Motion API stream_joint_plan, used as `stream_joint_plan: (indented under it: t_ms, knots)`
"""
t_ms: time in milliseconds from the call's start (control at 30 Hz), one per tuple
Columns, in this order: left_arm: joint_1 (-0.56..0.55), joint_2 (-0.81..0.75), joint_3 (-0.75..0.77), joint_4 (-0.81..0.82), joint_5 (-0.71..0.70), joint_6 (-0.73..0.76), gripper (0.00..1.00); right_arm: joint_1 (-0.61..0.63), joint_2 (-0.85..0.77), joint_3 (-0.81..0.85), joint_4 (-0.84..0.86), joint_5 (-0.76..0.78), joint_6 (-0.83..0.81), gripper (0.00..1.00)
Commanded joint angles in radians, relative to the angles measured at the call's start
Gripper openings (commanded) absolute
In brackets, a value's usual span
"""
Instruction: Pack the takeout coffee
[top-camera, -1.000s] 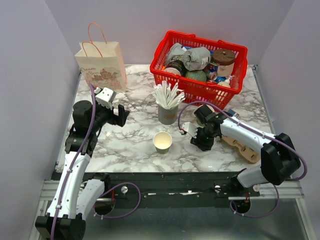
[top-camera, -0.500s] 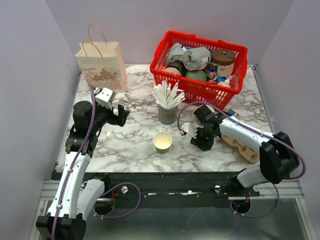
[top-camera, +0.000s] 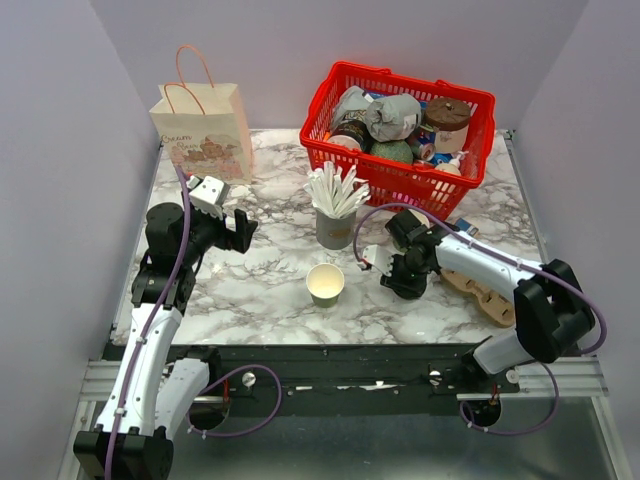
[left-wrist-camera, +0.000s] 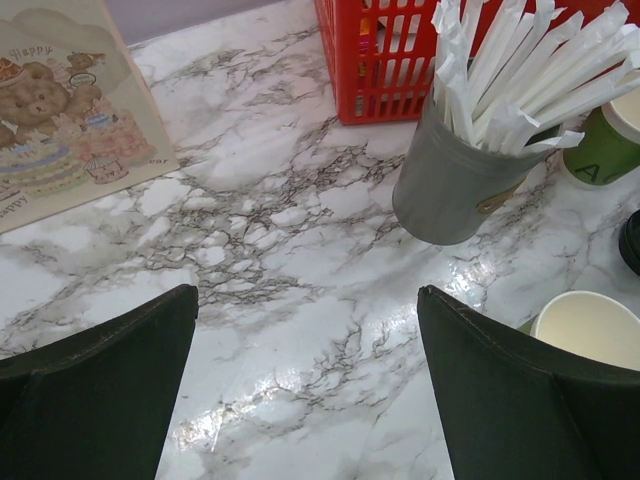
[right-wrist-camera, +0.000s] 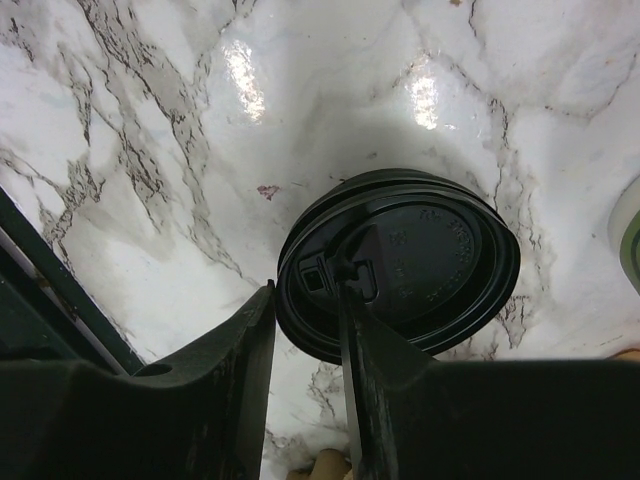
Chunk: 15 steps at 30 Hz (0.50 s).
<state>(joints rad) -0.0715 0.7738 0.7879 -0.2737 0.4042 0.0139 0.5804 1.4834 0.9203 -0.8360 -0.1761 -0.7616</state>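
- The takeout coffee (right-wrist-camera: 400, 290) stands in the front half of the table (top-camera: 260, 290), right of centre. Only its black lid (right-wrist-camera: 440, 230) shows.
- The right gripper (right-wrist-camera: 305, 300) straddles the lid's near rim, jaws narrow. I cannot tell whether they already pinch it.
- A hold on the rim alone could pop the lid off or tip the cup.
- The left gripper (left-wrist-camera: 307, 300) hovers near the left edge, spread wide and empty.
- The paper bag (top-camera: 203, 130) stands at the far-left corner, well apart. A carry there could clip the straw cup (top-camera: 333, 230).

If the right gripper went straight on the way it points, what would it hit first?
The black lid: the right gripper points down at its rim, which sits between the fingers.
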Motion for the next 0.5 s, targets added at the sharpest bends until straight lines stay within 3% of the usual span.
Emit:
stream_joint_plan:
  t_ms: [0,300,467]
  knots:
    - [0.009,-0.016,-0.015,0.019,0.019,-0.011,0.99,0.004,0.025,0.032,0.005,0.012,-0.002,0.39]
    - [0.013,-0.022,-0.029,0.027,0.019,-0.009,0.99,0.016,0.026,0.026,0.014,0.026,-0.005,0.38]
    - [0.015,-0.027,-0.032,0.025,0.019,-0.009,0.99,0.021,0.032,0.037,0.009,0.029,-0.001,0.29]
